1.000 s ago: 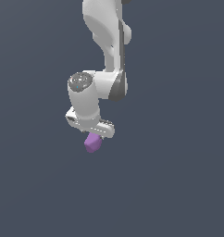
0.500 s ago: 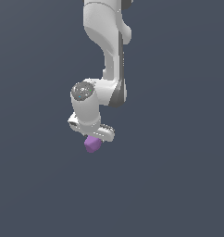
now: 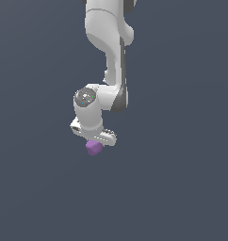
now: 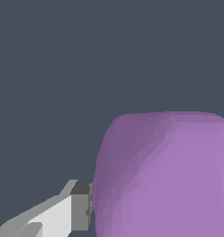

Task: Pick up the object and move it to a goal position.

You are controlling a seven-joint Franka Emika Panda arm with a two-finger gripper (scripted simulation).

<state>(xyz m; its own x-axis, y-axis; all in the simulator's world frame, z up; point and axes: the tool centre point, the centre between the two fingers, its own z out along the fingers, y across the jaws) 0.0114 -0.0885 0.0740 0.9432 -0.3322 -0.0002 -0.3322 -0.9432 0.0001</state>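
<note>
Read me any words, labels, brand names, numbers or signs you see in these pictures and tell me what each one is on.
None: no readable text, number or sign in either view.
The white arm, the gripper and the purple object bear no legible lettering.
The dark round cap on the wrist joint has tiny specks, too small to read.

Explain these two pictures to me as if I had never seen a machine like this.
Both are computer renders of a simulated white robot arm. The exterior view is from a camera standing off the arm: the arm hangs down from the top, ending in its hand. Under the hand sits a small purple lump, the thing it must carry to a goal. The wrist view comes from a camera on the arm's wrist, so the lump looms large, with one grey finger against its side. The hand seems shut on it. Everything else is plain dark grey; no goal marker shows.
</note>
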